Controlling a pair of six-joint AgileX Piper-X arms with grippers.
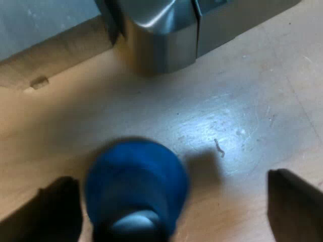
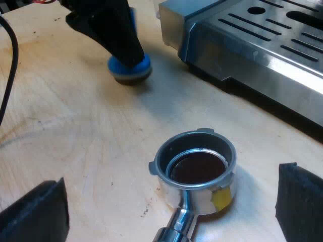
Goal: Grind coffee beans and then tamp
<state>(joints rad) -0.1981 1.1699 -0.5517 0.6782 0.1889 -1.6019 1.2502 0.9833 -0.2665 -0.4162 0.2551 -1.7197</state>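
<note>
One blue tamper (image 1: 136, 176) — one metal holder (image 2: 197, 194) — one espresso machine (image 2: 262, 45).

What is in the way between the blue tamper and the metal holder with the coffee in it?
Nothing that I can see. Only bare wooden table lies between the blue tamper and the metal holder. The espresso machine stands beside that path.

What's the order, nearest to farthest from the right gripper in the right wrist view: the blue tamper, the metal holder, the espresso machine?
1. Metal holder, between the right gripper's open fingers.
2. Espresso machine, its tray edge just beyond one finger.
3. Blue tamper, farthest, by the machine's corner.
</note>
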